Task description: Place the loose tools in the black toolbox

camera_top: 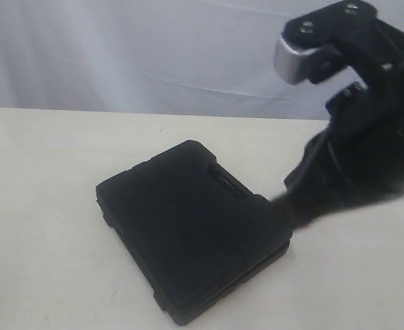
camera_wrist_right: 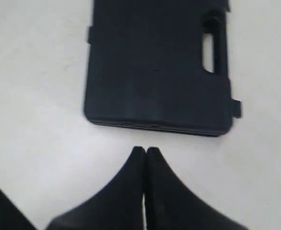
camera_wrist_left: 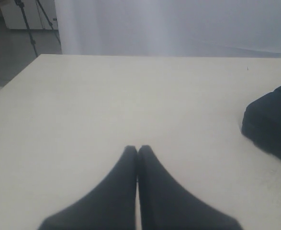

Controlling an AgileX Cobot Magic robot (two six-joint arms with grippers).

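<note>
On the left, the left gripper (camera_wrist_left: 138, 149) hangs over the pale table (camera_top: 36, 206), its two black fingers pressed together, holding nothing. The black toolbox (camera_top: 188, 227) lies flat and closed at the table's middle. On the right, the right gripper (camera_wrist_right: 145, 151) is likewise pinched together and empty, near the toolbox's edge.

Large flat black moulded-plastic toolbox (camera_top: 188, 227), closed (slot handle (camera_top: 224, 183) at its far edge), lying flat, askew on the pale table (camera_top: 43, 206)
</note>
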